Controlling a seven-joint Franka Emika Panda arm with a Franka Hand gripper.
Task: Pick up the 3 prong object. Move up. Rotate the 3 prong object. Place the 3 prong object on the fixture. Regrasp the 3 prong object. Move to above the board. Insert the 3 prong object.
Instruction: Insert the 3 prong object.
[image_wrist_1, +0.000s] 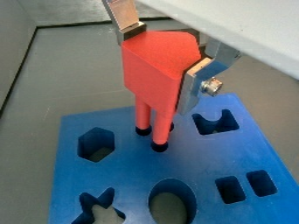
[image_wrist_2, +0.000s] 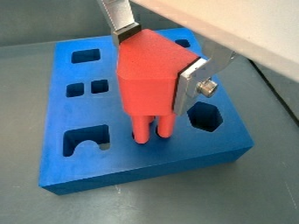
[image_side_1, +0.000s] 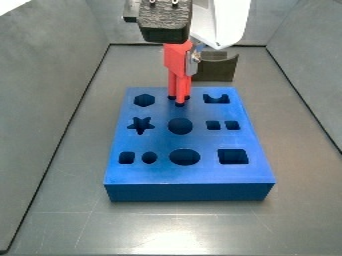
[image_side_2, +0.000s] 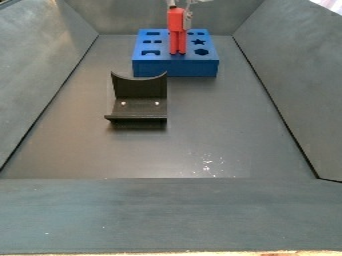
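1. The tool (image_wrist_2: 158, 59) is closed on the 3 prong object (image_wrist_2: 152, 79), held upright over the board (image_wrist_2: 70, 166).
2. The prongs point down, at the board's surface near the holes.
3. The insertion step seems in hand; next, a straight, aligned descent is needed.

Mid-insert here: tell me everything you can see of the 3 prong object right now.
The 3 prong object is a bright red, matte plastic-looking block with a flat top and round prongs pointing down, red to the tips. It hangs upright, clamped between the hand's silver fingers. Its prong tips reach the blue board's top face near the back edge in one side view, near the front edge in the other; how deep they sit I cannot tell.
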